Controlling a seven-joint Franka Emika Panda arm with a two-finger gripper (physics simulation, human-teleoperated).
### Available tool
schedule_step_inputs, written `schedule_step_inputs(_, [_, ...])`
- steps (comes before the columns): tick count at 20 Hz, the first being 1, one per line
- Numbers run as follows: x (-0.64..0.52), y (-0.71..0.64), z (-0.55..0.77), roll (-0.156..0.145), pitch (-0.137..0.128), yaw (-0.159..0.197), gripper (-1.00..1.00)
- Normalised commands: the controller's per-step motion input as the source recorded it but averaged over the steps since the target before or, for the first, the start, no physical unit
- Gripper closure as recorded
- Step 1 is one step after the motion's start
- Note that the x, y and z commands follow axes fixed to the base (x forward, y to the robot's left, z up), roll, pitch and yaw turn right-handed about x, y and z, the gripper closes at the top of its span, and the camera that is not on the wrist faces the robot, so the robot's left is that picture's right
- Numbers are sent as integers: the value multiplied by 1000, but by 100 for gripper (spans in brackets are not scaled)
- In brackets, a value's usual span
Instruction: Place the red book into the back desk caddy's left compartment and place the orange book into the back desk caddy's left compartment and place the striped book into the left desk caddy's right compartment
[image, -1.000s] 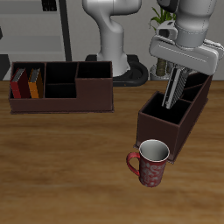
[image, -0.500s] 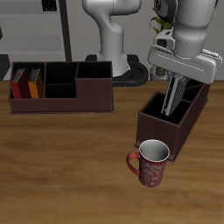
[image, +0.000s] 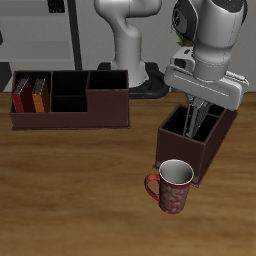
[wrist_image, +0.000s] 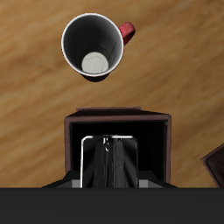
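My gripper (image: 195, 120) is shut on the striped book (image: 197, 110). It holds the book upright and lowered into the left desk caddy (image: 183, 152), in the end compartment nearest the mug. In the wrist view the book (wrist_image: 109, 159) shows edge-on between my gripper (wrist_image: 109, 166) fingers, inside the dark caddy (wrist_image: 118, 117). The red book (image: 21, 96) and the orange book (image: 39, 96) stand side by side in an end compartment of the back desk caddy (image: 70, 115).
A red patterned mug (image: 170, 185) stands close to the left caddy's end, nearer the table's front edge, and also shows in the wrist view (wrist_image: 94, 45). The robot's base (image: 130, 60) rises behind the caddies.
My gripper has come down with the striped book, sinking it deeper into the left caddy's compartment. The other books and the mug have not moved.
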Motion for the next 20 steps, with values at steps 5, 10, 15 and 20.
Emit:
schedule_step_inputs(5, [-51,-67,-37,-17,-93,66,100])
schedule_step_inputs(10, [-204,-2,117,-23,-153,82,100])
schedule_step_inputs(15, [-32,-102,-31,-12,-33,23,100])
schedule_step_inputs(20, [-1,-101,-191,-10,2,32,100])
